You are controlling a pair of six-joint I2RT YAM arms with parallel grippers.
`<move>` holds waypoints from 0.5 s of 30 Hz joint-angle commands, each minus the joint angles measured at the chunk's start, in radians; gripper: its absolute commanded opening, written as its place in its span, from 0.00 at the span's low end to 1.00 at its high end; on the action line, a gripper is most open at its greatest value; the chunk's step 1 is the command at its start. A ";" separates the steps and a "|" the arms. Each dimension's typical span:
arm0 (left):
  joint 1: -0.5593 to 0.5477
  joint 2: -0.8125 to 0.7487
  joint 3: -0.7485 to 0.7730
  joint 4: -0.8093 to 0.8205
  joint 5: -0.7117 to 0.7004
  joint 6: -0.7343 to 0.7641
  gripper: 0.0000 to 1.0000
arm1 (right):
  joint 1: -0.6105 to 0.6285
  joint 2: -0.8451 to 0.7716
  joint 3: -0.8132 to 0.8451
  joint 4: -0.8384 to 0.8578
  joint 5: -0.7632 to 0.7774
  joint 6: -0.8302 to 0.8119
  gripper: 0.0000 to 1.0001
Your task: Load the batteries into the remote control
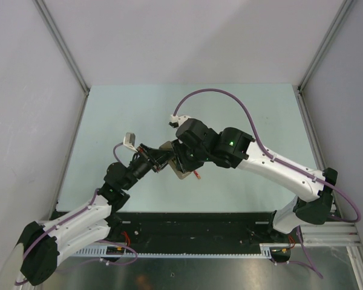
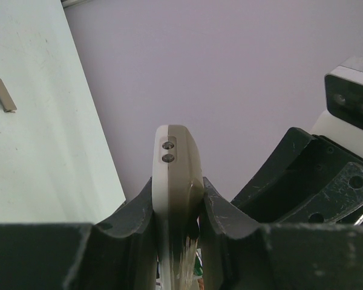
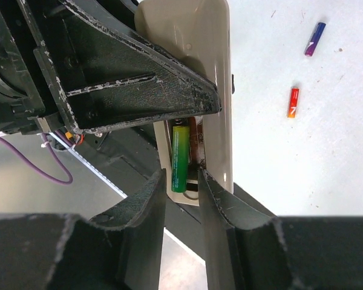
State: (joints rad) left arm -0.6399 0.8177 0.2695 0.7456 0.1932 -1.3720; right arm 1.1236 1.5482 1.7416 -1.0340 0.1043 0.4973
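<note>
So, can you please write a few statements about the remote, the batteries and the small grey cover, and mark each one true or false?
1. The left end effector is clamped on the remote control. True.
2. The green battery lies loose on the table. False: it sits in the remote control's open compartment, between the fingers of the right end effector.
3. The red battery and the blue battery lie on the table, apart from each other. True.
4. The grey cover piece is fitted on the remote control. False: it lies on the table, away from it.
</note>
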 commanded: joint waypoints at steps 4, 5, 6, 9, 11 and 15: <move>0.003 -0.043 0.023 0.109 0.026 -0.013 0.00 | -0.018 -0.005 0.027 -0.106 0.068 -0.052 0.30; 0.005 -0.042 0.023 0.109 0.026 -0.013 0.00 | -0.016 0.000 0.029 -0.106 0.064 -0.054 0.30; 0.003 -0.041 0.023 0.109 0.028 -0.013 0.00 | -0.013 0.003 0.032 -0.109 0.064 -0.057 0.29; 0.005 -0.043 0.022 0.107 0.028 -0.013 0.00 | -0.010 0.016 0.050 -0.124 0.064 -0.068 0.29; 0.003 -0.041 0.022 0.104 0.029 -0.013 0.00 | -0.008 0.024 0.062 -0.136 0.063 -0.077 0.29; 0.005 -0.038 0.023 0.104 0.032 -0.015 0.00 | -0.004 0.041 0.082 -0.153 0.060 -0.092 0.29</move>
State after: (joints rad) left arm -0.6388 0.8127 0.2695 0.7460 0.1936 -1.3697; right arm 1.1255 1.5646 1.7813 -1.0847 0.0986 0.4583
